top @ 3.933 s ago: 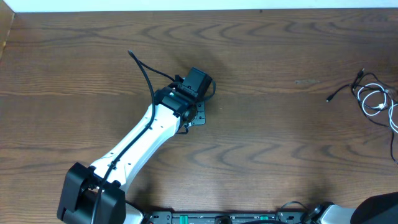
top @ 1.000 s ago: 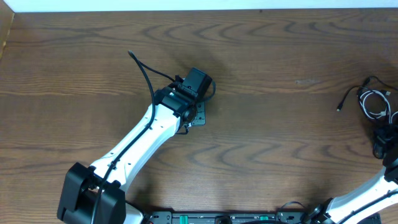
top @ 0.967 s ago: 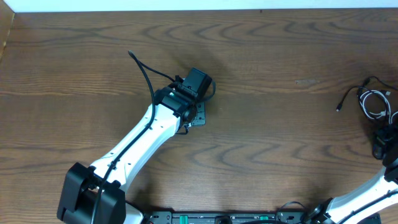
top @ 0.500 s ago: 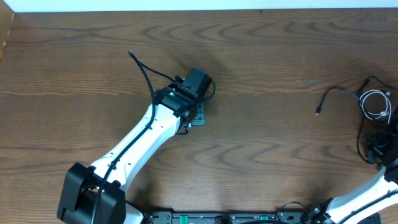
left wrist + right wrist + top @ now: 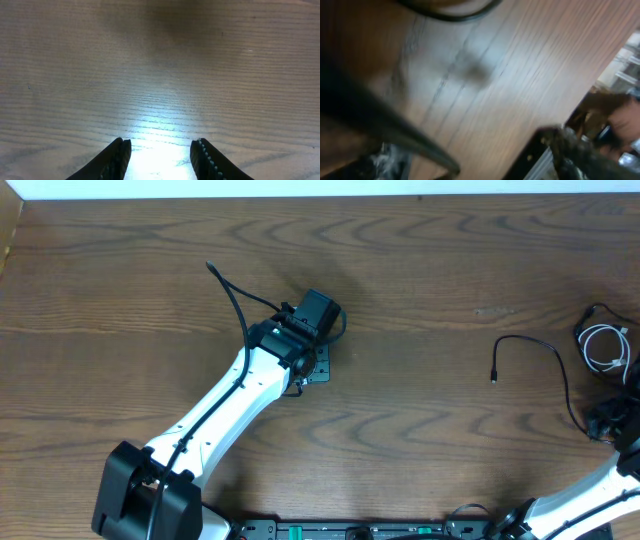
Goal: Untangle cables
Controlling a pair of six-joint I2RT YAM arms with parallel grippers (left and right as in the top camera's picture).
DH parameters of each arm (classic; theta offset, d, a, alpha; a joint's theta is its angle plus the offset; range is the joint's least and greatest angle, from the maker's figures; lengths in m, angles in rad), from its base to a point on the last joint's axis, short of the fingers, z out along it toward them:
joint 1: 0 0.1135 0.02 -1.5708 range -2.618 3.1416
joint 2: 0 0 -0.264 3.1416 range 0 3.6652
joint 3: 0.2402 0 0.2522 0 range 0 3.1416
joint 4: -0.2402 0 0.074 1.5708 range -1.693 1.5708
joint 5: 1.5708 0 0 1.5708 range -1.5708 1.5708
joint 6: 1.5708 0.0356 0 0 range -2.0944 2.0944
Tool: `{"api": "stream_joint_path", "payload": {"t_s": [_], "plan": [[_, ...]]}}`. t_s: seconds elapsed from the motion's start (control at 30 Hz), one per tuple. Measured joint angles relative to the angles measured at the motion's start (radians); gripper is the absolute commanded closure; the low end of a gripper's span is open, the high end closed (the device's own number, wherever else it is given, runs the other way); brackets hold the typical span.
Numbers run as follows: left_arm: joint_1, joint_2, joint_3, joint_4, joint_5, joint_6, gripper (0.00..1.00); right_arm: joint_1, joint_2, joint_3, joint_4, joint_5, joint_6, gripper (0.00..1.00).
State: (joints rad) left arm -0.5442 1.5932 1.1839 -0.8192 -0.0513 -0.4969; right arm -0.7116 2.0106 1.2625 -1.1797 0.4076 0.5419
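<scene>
The black cable [image 5: 545,350] lies drawn out on the wooden table. It arcs from its plug end [image 5: 494,376] rightwards and down toward my right gripper [image 5: 606,420] at the table's right edge. The white cable [image 5: 603,345] stays coiled just above that gripper, with a bit of black cord beside it. In the blurred right wrist view my right gripper [image 5: 505,160] stands wide open over bare wood, and a dark cord curve [image 5: 455,17] crosses the top. My left gripper [image 5: 312,320] hangs over mid-table, far from both cables. Its jaws [image 5: 160,150] are partly open with nothing between them.
The table's right edge [image 5: 600,75] runs close beside the right gripper. A thick black arm cable [image 5: 232,295] loops up from the left arm. The left arm's base [image 5: 145,500] stands at the front left.
The right gripper dragged the black cable down and left, out of the white coil. Its plug end slid leftwards. The jaws then opened and let go. The left arm stayed still.
</scene>
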Motion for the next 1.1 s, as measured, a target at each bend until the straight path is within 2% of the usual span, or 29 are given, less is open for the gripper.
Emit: {"api": "stream_joint_path", "payload": {"t_s": [0.33, 0.7, 1.1], "plan": [[0.0, 0.0, 0.0, 0.0, 0.0, 0.0, 0.56, -0.005, -0.011, 0.0, 0.002, 0.008, -0.003, 0.01], [0.0, 0.0, 0.0, 0.0, 0.0, 0.0, 0.56, -0.004, -0.07, -0.011, 0.177, -0.172, -0.056, 0.01], [0.0, 0.0, 0.0, 0.0, 0.0, 0.0, 0.56, -0.004, -0.419, -0.023, 0.492, -0.539, -0.231, 0.01]]}}
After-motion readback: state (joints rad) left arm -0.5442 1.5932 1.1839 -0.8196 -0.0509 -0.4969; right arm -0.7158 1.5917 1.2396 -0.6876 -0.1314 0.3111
